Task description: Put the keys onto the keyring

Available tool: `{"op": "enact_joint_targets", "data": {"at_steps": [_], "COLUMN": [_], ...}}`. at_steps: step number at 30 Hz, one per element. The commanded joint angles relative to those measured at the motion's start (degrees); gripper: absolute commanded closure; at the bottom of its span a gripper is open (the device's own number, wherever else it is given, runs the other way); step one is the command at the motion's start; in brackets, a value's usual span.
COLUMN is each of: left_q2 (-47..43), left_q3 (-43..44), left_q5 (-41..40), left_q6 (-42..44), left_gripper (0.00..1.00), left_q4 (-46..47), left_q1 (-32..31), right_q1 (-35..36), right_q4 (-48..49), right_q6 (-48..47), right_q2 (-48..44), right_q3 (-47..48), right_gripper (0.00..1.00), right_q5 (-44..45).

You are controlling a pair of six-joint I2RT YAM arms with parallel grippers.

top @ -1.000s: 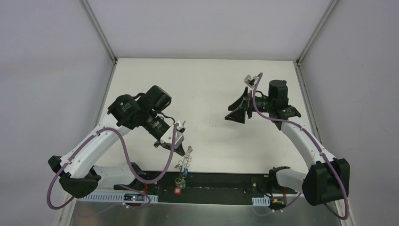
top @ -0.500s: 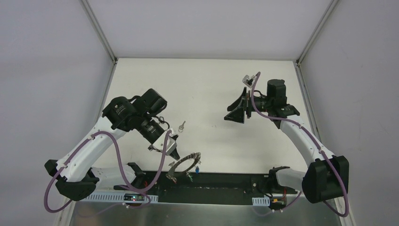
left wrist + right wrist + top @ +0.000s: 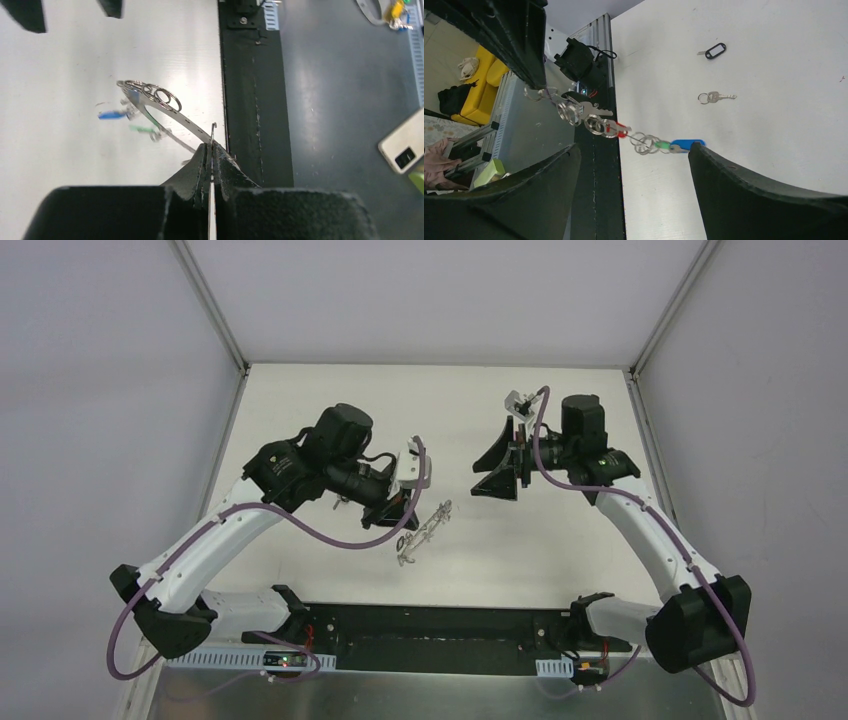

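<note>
My left gripper (image 3: pixel 403 508) is shut on the keyring (image 3: pixel 424 530), a thin grey wire hoop held in the air over the middle of the table. In the left wrist view the fingertips (image 3: pixel 212 148) pinch the keyring (image 3: pixel 167 111) at one end. Small rings, a blue tag (image 3: pixel 111 115) and a green tag (image 3: pixel 142 129) hang along the hoop. My right gripper (image 3: pixel 486 466) stands open to its right, facing it, with nothing between the fingers. The right wrist view shows the strung keys (image 3: pixel 596 122) ahead of the right gripper (image 3: pixel 634 150). One loose key (image 3: pixel 716 96) and a black tag (image 3: pixel 715 50) lie on the white table beyond.
A black strip (image 3: pixel 450 625) runs along the table's near edge between the arm bases. Grey walls with metal corner posts (image 3: pixel 210 305) close in the table (image 3: pixel 430 410) at left, right and back. Past the strip, a phone (image 3: pixel 406 148) lies on the dark floor.
My left arm has swung up from the near edge toward the table's middle, carrying the keyring, which now stands tilted in the air. The right gripper has shifted slightly toward the back.
</note>
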Motion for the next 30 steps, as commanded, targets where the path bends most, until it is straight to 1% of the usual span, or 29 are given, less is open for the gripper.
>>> {"op": "enact_joint_targets", "data": {"at_steps": [1,3,7,8,12,20,27,30], "left_q2": [-0.03,0.41,1.26,1.39,1.38,-0.53,-1.04,-1.03], "left_q3": [0.51,1.11,2.69,3.04,3.61,3.26,1.66,1.51], "left_q5": [-5.80,-8.58,-14.31,-17.12,-24.81,-31.58,-32.08,-33.66], "left_q6": [-10.73,-11.80,-14.22,-14.91,-17.75,-20.56,-17.44,-16.54], "left_gripper": [1.00,1.00,1.00,1.00,1.00,1.00,1.00,1.00], "left_q4": [7.55,7.77,7.28,7.14,7.11,7.05,8.12,8.34], "left_q1": [0.70,1.21,3.10,3.59,5.63,6.78,6.89,6.85], "right_q1": [1.32,1.53,1.86,2.05,3.10,5.39,6.49,6.84], "right_q4": [-1.70,0.24,4.90,5.73,6.31,7.28,7.11,7.01], "right_q6": [-2.45,-0.88,5.39,6.68,9.12,10.13,9.65,9.37], "right_q2": [0.59,1.68,3.80,4.43,7.15,11.25,13.58,14.01], "right_q3": [2.54,2.16,1.85,2.02,3.88,5.36,5.86,5.71], "right_gripper": [0.18,0.18,0.18,0.18,0.18,0.18,0.18,0.18], "right_q5": [-0.79,1.27,7.59,9.36,14.03,14.04,13.44,12.93]}}
